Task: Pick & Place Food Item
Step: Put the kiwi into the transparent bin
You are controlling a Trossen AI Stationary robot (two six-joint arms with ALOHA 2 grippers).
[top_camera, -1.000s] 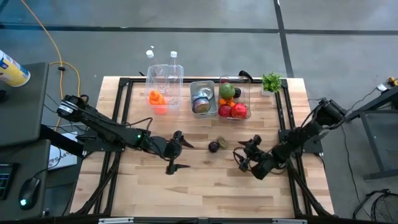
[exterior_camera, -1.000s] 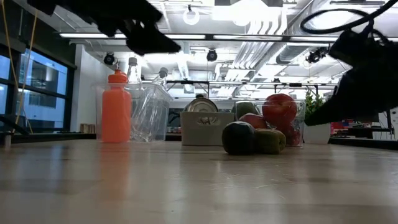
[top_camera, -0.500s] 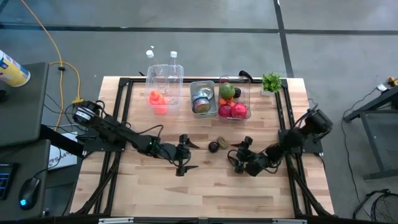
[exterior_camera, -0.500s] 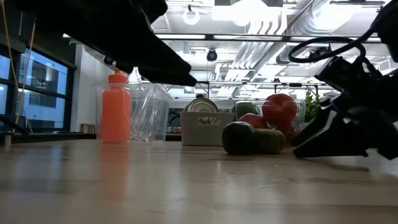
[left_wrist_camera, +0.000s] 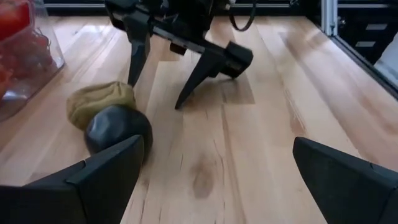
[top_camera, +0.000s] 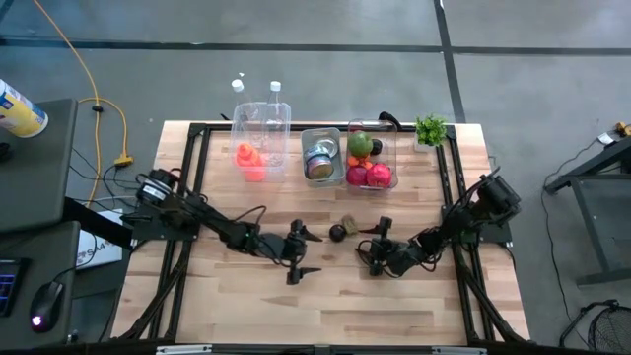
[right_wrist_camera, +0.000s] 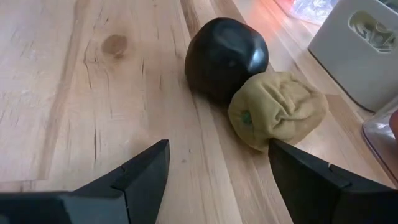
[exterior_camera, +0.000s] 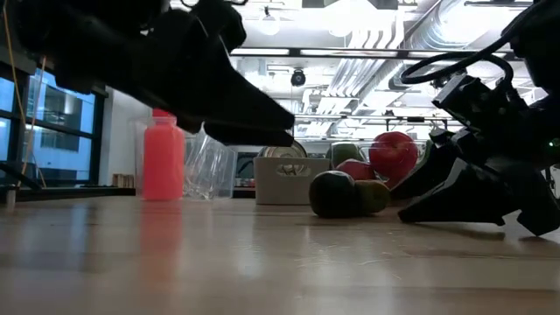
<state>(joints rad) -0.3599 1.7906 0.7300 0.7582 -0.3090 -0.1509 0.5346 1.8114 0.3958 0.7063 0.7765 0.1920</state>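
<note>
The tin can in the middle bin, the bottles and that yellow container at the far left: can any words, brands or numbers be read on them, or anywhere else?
None can be read.
Tin can: its label is a blur of colour, no letters.
Yellow container on the side desk: print too small to read.
Orange bottle: plain, no label shows.
Clear bottles: no label shows.
The dark fruit and olive-green fruit carry no stickers.

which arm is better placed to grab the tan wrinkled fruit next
Right, probably. The right gripper is open and sits nearest the tan fruit, which lies close ahead in its wrist view. The left gripper is open too, but the dark fruit lies between.
</note>
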